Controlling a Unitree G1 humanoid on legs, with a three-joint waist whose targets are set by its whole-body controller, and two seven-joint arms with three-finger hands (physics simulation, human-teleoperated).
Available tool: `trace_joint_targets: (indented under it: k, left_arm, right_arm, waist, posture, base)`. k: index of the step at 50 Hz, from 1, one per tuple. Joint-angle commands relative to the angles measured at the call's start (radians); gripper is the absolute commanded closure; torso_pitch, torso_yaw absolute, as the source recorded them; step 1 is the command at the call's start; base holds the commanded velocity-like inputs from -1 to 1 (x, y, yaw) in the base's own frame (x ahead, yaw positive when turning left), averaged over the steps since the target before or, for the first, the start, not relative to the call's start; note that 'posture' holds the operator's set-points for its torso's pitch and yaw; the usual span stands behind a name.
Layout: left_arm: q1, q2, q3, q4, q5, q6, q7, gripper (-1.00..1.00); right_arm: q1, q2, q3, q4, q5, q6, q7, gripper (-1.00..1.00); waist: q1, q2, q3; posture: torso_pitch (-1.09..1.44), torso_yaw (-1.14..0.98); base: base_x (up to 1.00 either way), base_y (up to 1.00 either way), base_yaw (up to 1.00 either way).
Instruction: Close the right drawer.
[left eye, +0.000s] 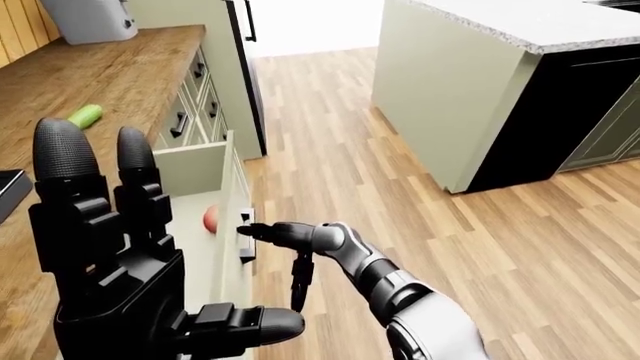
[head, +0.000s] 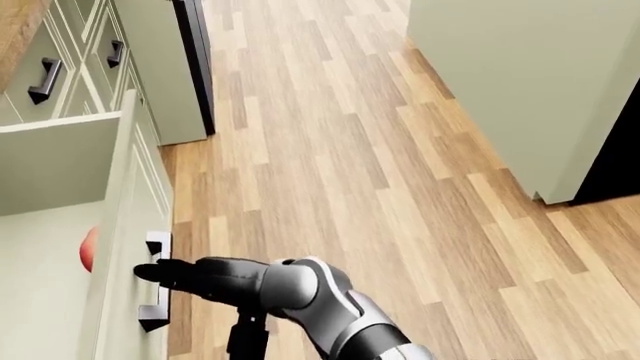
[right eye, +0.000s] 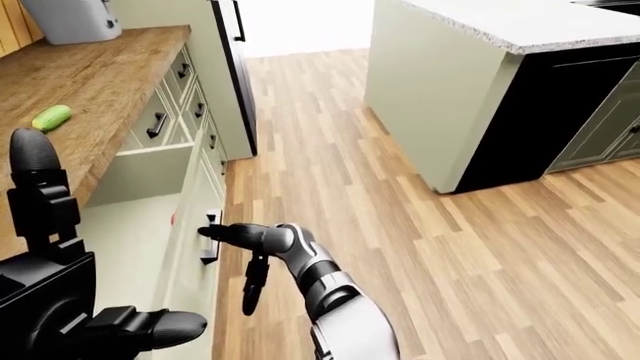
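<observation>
At drawer handle (head: 157, 281): right hand (head: 175, 274), fingers extended.

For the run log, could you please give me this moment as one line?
drawer: open | right hand: at handle | left hand: raised, open | red item inside

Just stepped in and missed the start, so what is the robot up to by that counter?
The robot is working on an open drawer under the wooden counter. Its right hand reaches to the handle on the drawer's face, fingertips at the handle; whether they grip it cannot be told. The drawer stands pulled well out, with something red inside. The left hand is raised, fingers open, holding nothing. A green item lies on the counter.
</observation>
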Motion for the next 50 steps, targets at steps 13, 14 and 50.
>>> trace_joint_targets:
  k: [13, 14, 50]
  left_arm:
    - [-0.004, 0.005, -0.005, -0.022, 0.006, -0.025, 0.009, -1.00]
    - [-0.004, 0.005, -0.004, -0.024, 0.006, -0.024, 0.009, -1.00]
    - [0.016, 0.026, -0.071, 0.027, 0.053, -0.070, 0.028, -1.00]
  right_arm:
    - [-0.089, -0.230, -0.086, -0.329, 0.247, -0.021, -0.204, -1.00]
    - [-0.072, -0.248, -0.091, -0.373, 0.262, -0.013, -0.235, -1.00]
    - [0.868, -0.323, -0.391, -1.829, 0.525, 0.387, -0.844, -1.00]
  waist:
    - [0.015, -0.010, -0.011]
    - [0.016, -0.012, -0.012]
    - [0.007, -0.028, -0.017]
  posture:
    - [0.00, 0.00]
    - [0.00, 0.00]
    - [0.00, 0.00]
  base:
    - [0.00, 0.00, 0.00]
    - [0.00, 0.00, 0.00]
    - [0.00, 0.00, 0.00]
